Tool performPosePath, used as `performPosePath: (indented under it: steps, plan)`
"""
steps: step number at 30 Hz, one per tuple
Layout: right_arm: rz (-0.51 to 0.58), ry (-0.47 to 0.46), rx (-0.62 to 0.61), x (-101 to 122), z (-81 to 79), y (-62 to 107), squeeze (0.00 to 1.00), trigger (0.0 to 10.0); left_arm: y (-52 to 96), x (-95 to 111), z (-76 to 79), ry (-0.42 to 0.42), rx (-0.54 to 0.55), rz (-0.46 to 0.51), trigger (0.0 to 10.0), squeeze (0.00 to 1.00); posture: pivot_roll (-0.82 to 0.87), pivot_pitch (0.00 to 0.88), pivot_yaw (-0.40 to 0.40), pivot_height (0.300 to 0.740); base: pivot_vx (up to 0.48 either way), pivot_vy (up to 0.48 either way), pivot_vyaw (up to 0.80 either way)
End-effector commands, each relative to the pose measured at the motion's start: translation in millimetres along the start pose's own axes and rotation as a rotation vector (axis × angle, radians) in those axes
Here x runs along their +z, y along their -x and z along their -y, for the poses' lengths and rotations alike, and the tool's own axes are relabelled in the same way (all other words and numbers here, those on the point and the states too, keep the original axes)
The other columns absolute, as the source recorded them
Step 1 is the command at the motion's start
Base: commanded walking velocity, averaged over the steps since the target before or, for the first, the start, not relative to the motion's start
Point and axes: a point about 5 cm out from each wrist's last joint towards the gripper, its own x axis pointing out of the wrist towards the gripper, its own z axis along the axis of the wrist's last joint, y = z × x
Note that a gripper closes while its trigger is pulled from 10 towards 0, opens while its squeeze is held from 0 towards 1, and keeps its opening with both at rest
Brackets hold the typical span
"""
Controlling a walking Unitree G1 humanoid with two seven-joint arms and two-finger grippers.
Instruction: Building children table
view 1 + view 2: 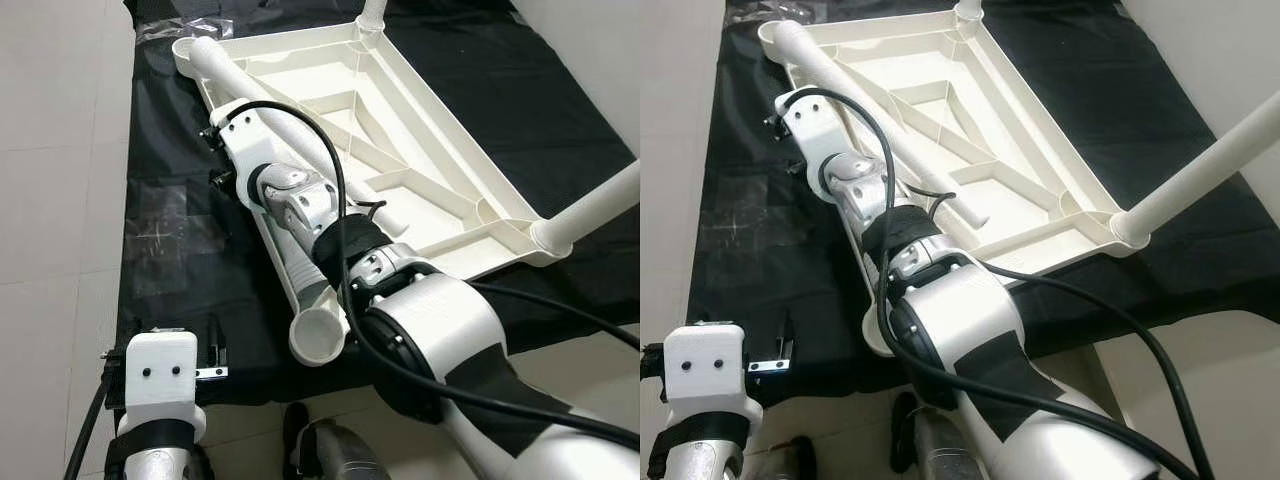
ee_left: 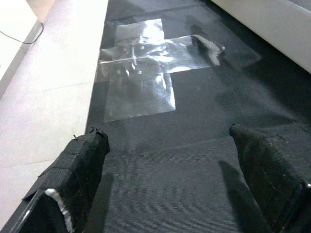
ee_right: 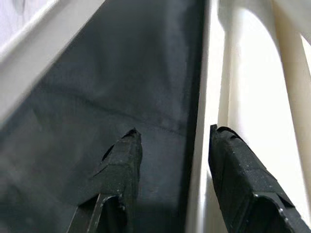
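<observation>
Nearest the camera, the left gripper (image 2: 170,179) hovers low over the near edge of a black woven mat (image 1: 180,240), its two cloth-wrapped fingers (image 2: 80,165) spread wide with nothing between them; ahead of them a crinkled sheet of clear plastic film (image 2: 141,73) lies flat on the mat's ribbed weave. Pale glossy floor tiles (image 1: 60,150) border the mat on the robot's left. The right arm (image 1: 300,200), silver with black wrapping and a looping black cable (image 1: 335,170), reaches forward across the upturned children's table (image 1: 400,150), a cream moulded-plastic top lying underside up on the mat, its shallow tray shape braced by raised ribs that cross diagonally. A loose round leg (image 1: 300,130), a smooth cream tube, lies along the table's left side, partly under the arm, the table's empty cup-like corner socket towards the robot. The right gripper (image 3: 170,160) is moderately open, straddling the thin left rim (image 3: 201,126) of the table top without clamping it, one finger over the mat outside, the other inside. Further off, one fitted leg (image 1: 590,215) juts from the near right corner socket, and another (image 1: 372,15) rises at the far corner.
</observation>
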Motion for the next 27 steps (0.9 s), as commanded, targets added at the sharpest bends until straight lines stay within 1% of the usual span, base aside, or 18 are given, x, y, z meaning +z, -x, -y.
performPosePath:
  steps: [1, 3, 4, 5, 7, 9, 12, 17, 18, 20, 21, 22, 23, 24, 26, 27]
  plan:
    - [-0.151, -0.122, 0.003, -34, -3.9, -2.9, 0.0, 10.0, 5.8, -4, 13.3, 0.06, -0.025, -0.052, 10.0, 0.0, -0.03, 0.336, -0.185, 0.74, 0.0, 0.0, 0.0]
    - [-0.142, -0.191, -0.012, -31, -7.1, -3.0, 0.0, 10.0, 5.7, -4, 12.7, 0.059, -0.022, -0.05, 10.0, 0.0, -0.02, 0.333, -0.185, 0.74, 0.0, 0.0, 0.0]
    - [-0.14, -0.211, -0.02, -30, -7.9, -3.1, 0.0, 10.0, 5.9, -4, 12.7, 0.058, -0.021, -0.05, 10.0, 0.0, -0.02, 0.333, -0.185, 0.74, 0.0, 0.0, 0.0]
    - [-0.14, -0.211, -0.02, -30, -7.9, -3.1, 0.0, 10.0, 5.9, -4, 12.7, 0.058, -0.021, -0.05, 10.0, 0.0, -0.02, 0.333, -0.185, 0.74, 0.0, 0.0, 0.0]
    - [-0.134, -0.177, -0.027, -30, -11.7, -3.6, 0.0, 10.0, 6.2, -3, 12.2, 0.056, -0.019, -0.047, 10.0, 0.0, -0.02, 0.333, -0.187, 0.74, 0.0, 0.0, 0.0]
    - [-0.134, -0.177, -0.027, -30, -11.7, -3.6, 0.0, 10.0, 6.2, -3, 12.2, 0.056, -0.019, -0.047, 10.0, 0.0, -0.02, 0.333, -0.187, 0.74, 0.0, 0.0, 0.0]
    - [-0.139, -0.11, -0.007, -33, -19.1, -4.3, 0.0, 10.0, 6.4, -2, 10.8, 0.053, -0.015, -0.043, 10.0, 0.0, -0.01, 0.334, -0.188, 0.74, 0.0, 0.0, 0.0]
    - [-0.157, -0.07, -0.006, -38, -21.6, -4.7, 0.0, 10.0, 6.9, -2, 9.6, 0.05, -0.012, -0.042, 10.0, 0.0, -0.02, 0.336, -0.189, 0.74, 0.0, 0.0, 0.0]
    - [-0.169, -0.049, -0.001, -41, -22.1, -4.8, 0.0, 9.4, 7.1, -2, 9.5, 0.049, -0.011, -0.042, 10.0, 0.0, -0.02, 0.338, -0.19, 0.74, 0.0, 0.0, 0.0]
    - [-0.183, -0.041, 0.0, -44, -22.4, -4.8, 0.0, 9.5, 7.2, -2, 9.5, 0.049, -0.01, -0.042, 10.0, 0.0, -0.02, 0.338, -0.19, 0.74, 0.0, 0.0, 0.0]
    - [-0.201, -0.024, 0.006, -48, -23.0, -4.7, 0.0, 9.2, 7.4, -2, 9.9, 0.051, -0.01, -0.043, 10.0, 0.0, -0.02, 0.34, -0.189, 0.74, 0.0, 0.0, 0.0]
    - [-0.205, -0.024, 0.006, -49, -23.1, -4.7, 0.0, 9.2, 7.4, -2, 10.0, 0.051, -0.01, -0.043, 10.0, 0.0, -0.02, 0.34, -0.189, 0.74, 0.0, 0.0, 0.0]
    - [-0.207, -0.023, 0.007, -49, -23.2, -4.7, 0.0, 9.8, 7.5, -2, 10.0, 0.051, -0.011, -0.043, 10.0, 0.0, -0.02, 0.34, -0.189, 0.74, 0.0, 0.0, 0.0]
    - [-0.21, -0.039, -0.003, -50, -21.7, -4.6, 0.0, 10.0, 7.5, -2, 10.4, 0.052, -0.011, -0.043, 10.0, 0.0, -0.03, 0.345, -0.191, 0.74, 0.0, 0.0, 0.0]
    - [-0.212, -0.051, -0.011, -50, -20.6, -4.5, 0.0, 10.0, 7.6, -2, 10.7, 0.052, -0.011, -0.044, 10.0, 0.0, -0.03, 0.345, -0.191, 0.74, 0.0, 0.0, 0.0]
    - [-0.212, -0.078, -0.026, -50, -18.6, -4.4, 0.0, 10.0, 7.6, -2, 11.0, 0.053, -0.009, -0.044, 10.0, 0.0, -0.02, 0.346, -0.195, 0.74, 0.0, 0.0, 0.0]
